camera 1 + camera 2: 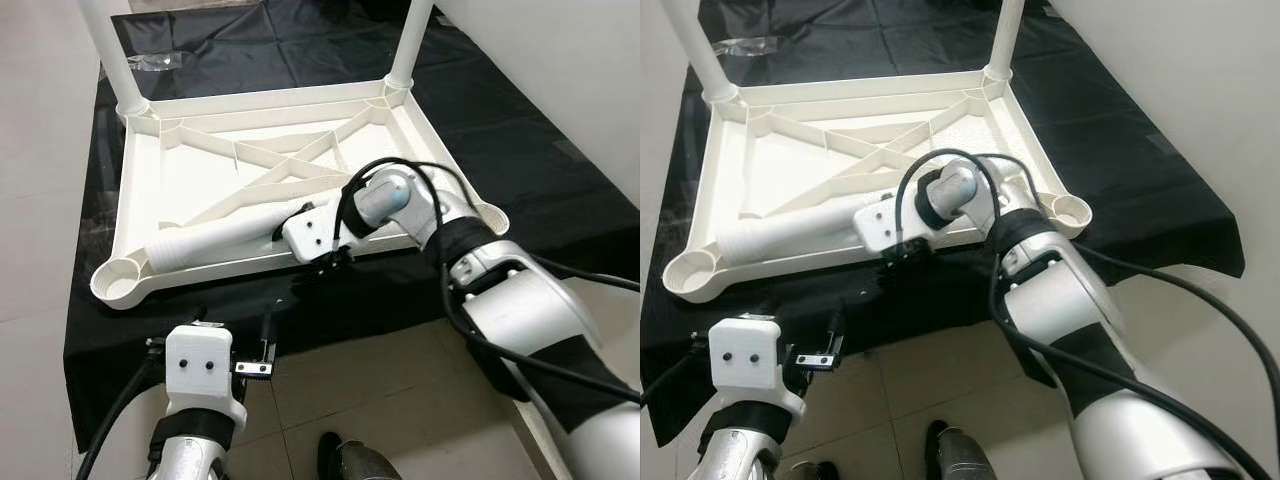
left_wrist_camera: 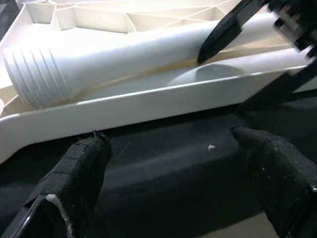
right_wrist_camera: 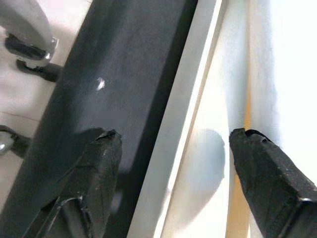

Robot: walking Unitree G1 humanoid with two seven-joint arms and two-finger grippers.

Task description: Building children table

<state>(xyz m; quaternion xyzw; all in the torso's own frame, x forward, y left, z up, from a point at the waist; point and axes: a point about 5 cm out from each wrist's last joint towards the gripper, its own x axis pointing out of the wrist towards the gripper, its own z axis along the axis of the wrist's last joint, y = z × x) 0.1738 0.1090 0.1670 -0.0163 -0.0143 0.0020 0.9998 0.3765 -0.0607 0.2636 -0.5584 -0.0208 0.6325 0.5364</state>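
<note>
The loose white plastic table leg (image 1: 225,238), ribbed at its threaded end, lies inside the upturned white plastic tabletop (image 1: 200,165), along its near rim, on the black cloth-covered surface (image 1: 520,150). Our right pincer (image 3: 171,148) is spread, straddling that near rim (image 3: 190,99), one finger outside, one inside beside the leg. To do this well, we judge it should shift inward so both fingers bracket the leg alone, then close, lift and swing the threaded end toward the empty corner socket (image 1: 118,277). Our left pincer (image 2: 173,163) hangs spread over the cloth just before the rim. Two fitted white legs (image 1: 110,55) stand at the far corners; the near side offers open room.
</note>
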